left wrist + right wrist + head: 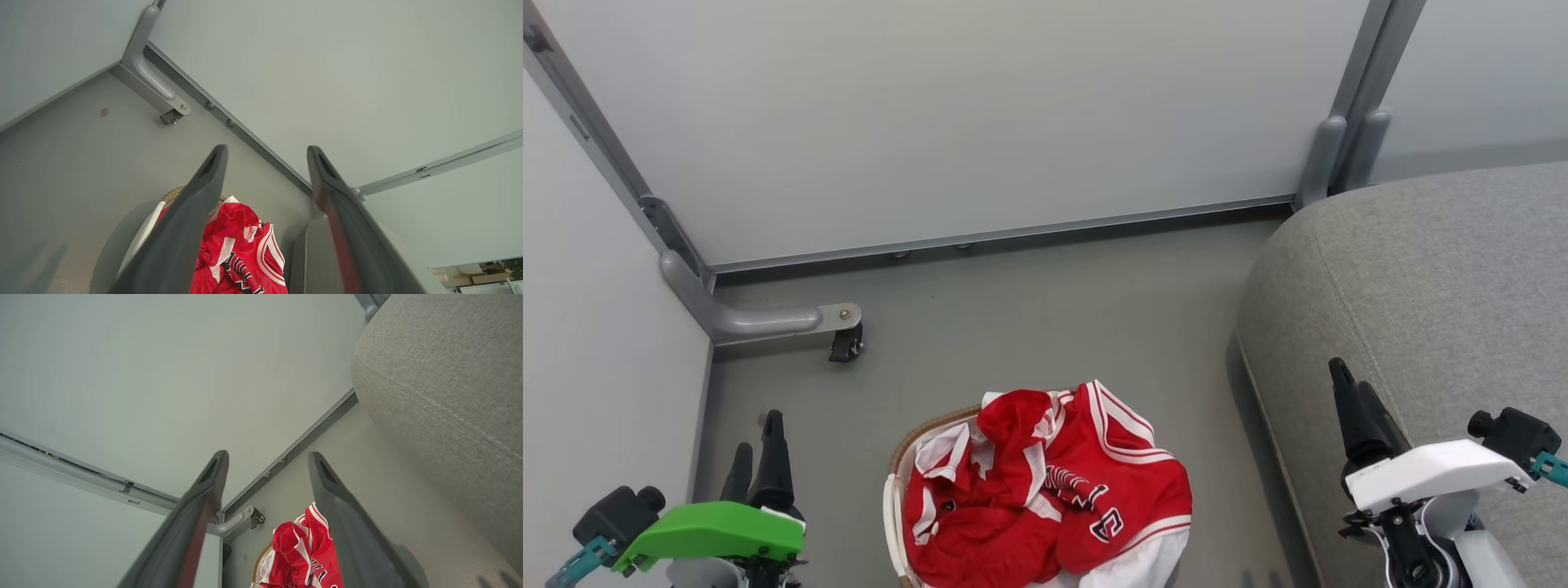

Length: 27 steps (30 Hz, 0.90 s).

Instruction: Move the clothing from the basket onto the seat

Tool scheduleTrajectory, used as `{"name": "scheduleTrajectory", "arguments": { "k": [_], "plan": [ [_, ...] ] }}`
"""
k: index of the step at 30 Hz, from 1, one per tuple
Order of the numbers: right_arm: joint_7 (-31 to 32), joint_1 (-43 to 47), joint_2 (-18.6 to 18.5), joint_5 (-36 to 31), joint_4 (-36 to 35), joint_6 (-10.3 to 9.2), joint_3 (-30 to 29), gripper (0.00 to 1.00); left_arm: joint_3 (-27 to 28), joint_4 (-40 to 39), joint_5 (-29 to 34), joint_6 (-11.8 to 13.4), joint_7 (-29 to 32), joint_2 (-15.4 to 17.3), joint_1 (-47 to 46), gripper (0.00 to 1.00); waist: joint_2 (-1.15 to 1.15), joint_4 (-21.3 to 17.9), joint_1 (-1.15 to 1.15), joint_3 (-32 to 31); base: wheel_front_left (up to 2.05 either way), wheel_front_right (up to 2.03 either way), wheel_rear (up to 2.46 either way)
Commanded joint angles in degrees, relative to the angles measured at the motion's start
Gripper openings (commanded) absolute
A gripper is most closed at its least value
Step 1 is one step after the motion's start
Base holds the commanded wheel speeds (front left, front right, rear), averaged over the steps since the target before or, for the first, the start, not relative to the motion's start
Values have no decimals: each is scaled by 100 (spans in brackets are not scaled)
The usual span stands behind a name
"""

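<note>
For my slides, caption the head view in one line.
Red clothing heaped in the basket on the floor, grey seat to the right, left claw and right claw open and empty.

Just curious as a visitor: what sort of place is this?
Likely a mock living room in a lab, not a home: pale partition panels on a wheeled metal foot stand around a grey sofa and a laundry basket of red clothing.

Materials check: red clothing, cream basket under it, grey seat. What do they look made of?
Red white-striped clothing: thin, smooth knit, likely polyester; crumples in soft folds. Cream-white basket: smooth wall looks like moulded plastic; brown woven rim, possibly rattan or imitation. Grey upholstered seat: matte coarse-weave fabric, stitched seam showing.
</note>
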Motion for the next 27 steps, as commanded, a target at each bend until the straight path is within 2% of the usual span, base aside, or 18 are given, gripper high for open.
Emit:
{"name": "scheduleTrajectory", "arguments": {
  "k": [1, 2, 27],
  "plan": [
    [-51, -156, -63, -179, -82, 2, 20, 100, -27, -37, 187, 29, -52, 66, -102, 100, 0, 1, 0, 0, 0, 0, 0],
    [-119, -165, -62, -499, -97, 2, 47, 100, -103, -14, 488, 64, -118, 100, -106, 100, 0, 10, 0, 0, 0, 0, 0],
    [-549, -250, -6, -2555, -133, 3, 102, 100, -609, 160, 2279, 318, -548, 321, -155, 100, 0, 53, 0, 32, 0, 0, 0]
  ]
}}
